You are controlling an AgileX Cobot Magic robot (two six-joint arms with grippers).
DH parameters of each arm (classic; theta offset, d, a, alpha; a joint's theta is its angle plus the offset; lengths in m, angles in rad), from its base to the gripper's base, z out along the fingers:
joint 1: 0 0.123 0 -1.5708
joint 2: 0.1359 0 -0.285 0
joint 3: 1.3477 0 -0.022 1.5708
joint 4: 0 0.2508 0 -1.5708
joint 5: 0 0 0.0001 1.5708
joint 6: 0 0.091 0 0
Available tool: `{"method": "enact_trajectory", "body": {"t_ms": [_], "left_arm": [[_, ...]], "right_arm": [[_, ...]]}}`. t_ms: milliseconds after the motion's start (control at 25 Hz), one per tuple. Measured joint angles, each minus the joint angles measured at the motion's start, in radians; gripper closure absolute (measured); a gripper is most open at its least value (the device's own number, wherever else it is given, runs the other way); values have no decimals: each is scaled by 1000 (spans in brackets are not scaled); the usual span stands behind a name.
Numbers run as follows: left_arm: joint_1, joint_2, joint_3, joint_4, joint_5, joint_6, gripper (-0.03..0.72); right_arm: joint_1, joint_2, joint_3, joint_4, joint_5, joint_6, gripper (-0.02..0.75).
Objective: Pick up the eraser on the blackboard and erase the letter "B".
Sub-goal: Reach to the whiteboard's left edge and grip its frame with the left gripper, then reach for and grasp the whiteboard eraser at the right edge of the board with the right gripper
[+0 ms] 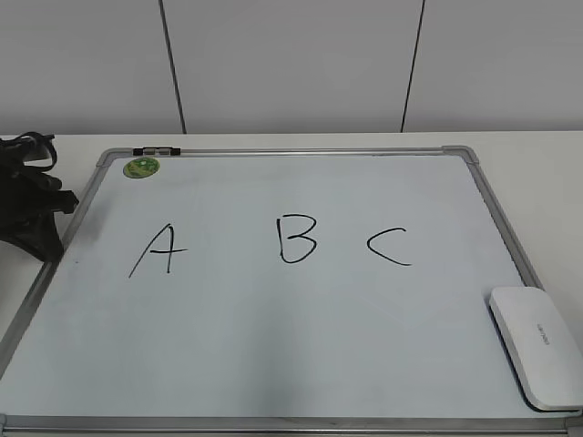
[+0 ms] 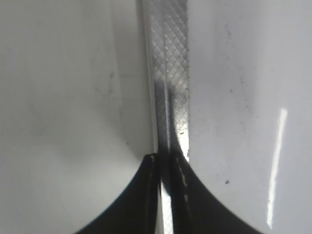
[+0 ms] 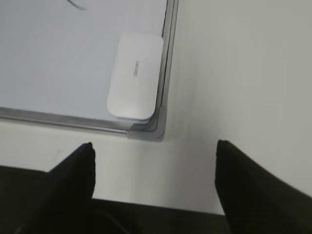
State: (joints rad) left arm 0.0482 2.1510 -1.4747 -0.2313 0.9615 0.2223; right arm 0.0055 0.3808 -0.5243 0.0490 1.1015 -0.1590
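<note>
The blackboard [image 1: 301, 355], a white board in a silver frame, lies flat on the table. The black letter "B" [image 1: 297, 238] is drawn at its middle, between an "A" [image 1: 157, 248] and a "C" [image 1: 390, 247]. The white eraser [image 1: 537, 345] lies in the board's near right corner; it also shows in the right wrist view [image 3: 135, 76]. My right gripper [image 3: 154, 156] is open and empty over bare table, just off that corner of the board [image 3: 58, 68]. My left gripper [image 2: 165, 161] is shut and empty over the board's left frame rail [image 2: 168, 58]; its dark body [image 1: 27, 205] shows at the left edge.
A round green sticker [image 1: 142, 167] and a small black clip [image 1: 157, 151] sit at the board's far left corner. White table [image 1: 537, 173] surrounds the board. A white panelled wall [image 1: 291, 64] stands behind.
</note>
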Motion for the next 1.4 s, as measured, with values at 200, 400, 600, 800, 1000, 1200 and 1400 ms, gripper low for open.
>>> {"method": "enact_trajectory", "body": {"t_ms": [200,400,600,800,1000,1200,1400], "left_arm": [[0,0,0,0,0,0,673],[0,0,0,0,0,0,673],[0,0,0,0,0,0,673],[2,0,0,-5,0,0,673],[2,0,0,-14,2,0,673],[4,0,0,-16,2,0,674],[4,0,0,-16,2,0,674]], "right_arm": [[0,266,0,6,-117,-3,151],[0,445,-7,67,-299,-7,151],[0,633,-80,130,-276,-69,151],[0,801,-203,136,-233,-65,151],[0,892,-263,134,-179,11,151],[0,901,-265,132,-164,27,154],[50,901,-265,90,-159,69,159]]}}
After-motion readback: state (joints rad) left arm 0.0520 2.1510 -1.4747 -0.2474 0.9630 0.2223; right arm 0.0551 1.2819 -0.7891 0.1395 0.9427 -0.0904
